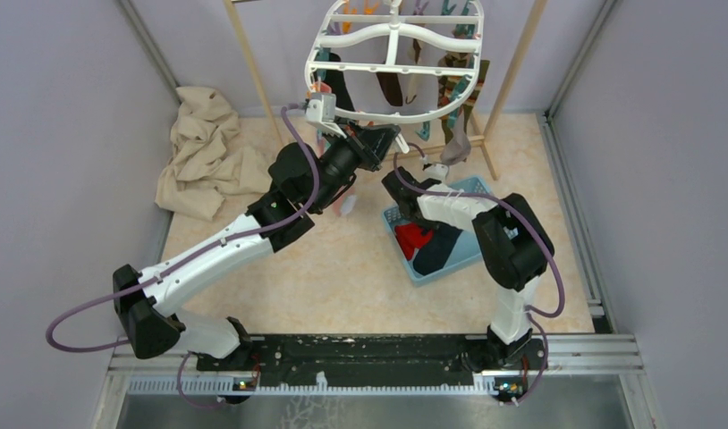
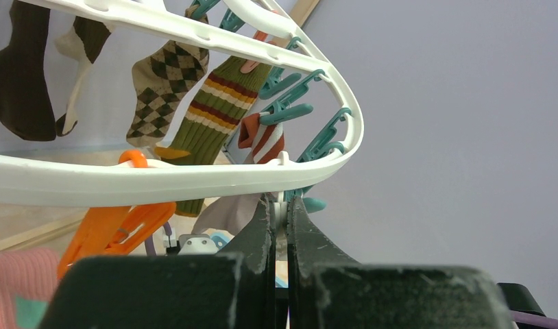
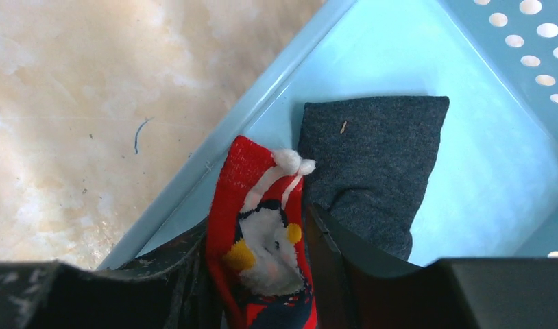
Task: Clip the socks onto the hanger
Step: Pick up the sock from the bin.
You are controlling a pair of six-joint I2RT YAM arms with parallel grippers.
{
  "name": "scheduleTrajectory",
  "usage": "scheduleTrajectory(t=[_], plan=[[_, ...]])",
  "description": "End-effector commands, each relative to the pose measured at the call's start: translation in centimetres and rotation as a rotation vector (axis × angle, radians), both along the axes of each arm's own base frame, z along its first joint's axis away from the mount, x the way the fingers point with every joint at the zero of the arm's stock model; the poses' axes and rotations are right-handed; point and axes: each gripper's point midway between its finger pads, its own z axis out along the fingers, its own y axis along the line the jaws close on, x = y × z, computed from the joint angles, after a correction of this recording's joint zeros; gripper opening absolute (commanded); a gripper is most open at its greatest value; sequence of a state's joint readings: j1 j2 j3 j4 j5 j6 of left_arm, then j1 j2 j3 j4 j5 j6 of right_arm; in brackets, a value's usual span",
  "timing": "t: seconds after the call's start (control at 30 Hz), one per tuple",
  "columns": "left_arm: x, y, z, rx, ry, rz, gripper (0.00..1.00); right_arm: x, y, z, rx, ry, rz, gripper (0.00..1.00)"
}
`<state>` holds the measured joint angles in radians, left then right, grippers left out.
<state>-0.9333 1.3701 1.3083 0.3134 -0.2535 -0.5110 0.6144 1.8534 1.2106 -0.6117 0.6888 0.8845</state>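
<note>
The white oval hanger [image 1: 405, 116] hangs at the back, with teal and orange pegs on its rim [image 2: 160, 179]. My left gripper [image 1: 383, 138] reaches up to the near rim. In the left wrist view it [image 2: 280, 205] is shut on a thin white tab just under the rim. The red sock [image 1: 412, 237], with a penguin figure on it [image 3: 252, 171], and the dark navy sock [image 1: 439, 252] [image 3: 372, 151] lie in a light blue basket [image 1: 445, 271]. My right gripper [image 1: 407, 213] [image 3: 259, 226] is low in the basket, closing on the red sock.
Other socks hang from the hanger: a brown argyle one [image 2: 163, 82], a green striped one [image 2: 214, 110] and a dark brown one [image 2: 19, 75]. An orange peg [image 2: 118, 226] dangles left of my left fingers. Wooden rack poles [image 1: 253, 67] flank the hanger. A beige cloth pile [image 1: 204, 152] lies at the left.
</note>
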Motion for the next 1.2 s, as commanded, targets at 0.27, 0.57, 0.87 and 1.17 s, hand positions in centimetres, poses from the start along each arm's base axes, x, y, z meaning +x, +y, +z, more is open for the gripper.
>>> scheduleTrajectory(t=[0.27,0.57,0.87,1.17], plan=[[-0.4,-0.8,-0.2,0.021,0.001,-0.039,0.0,2.1,-0.2,3.1,-0.003,-0.104,-0.002,0.07],[-0.5,-0.7,0.1,0.016,-0.003,-0.039,0.0,0.0,0.0,6.5,0.076,-0.182,0.196,0.0],[-0.6,-1.3,0.5,0.007,-0.013,-0.063,0.0,-4.9,1.0,15.2,0.285,-0.535,0.545,0.0],[-1.0,-1.0,1.1,0.002,-0.026,-0.068,0.0,-11.3,5.9,23.4,0.509,-0.779,1.024,0.0]])
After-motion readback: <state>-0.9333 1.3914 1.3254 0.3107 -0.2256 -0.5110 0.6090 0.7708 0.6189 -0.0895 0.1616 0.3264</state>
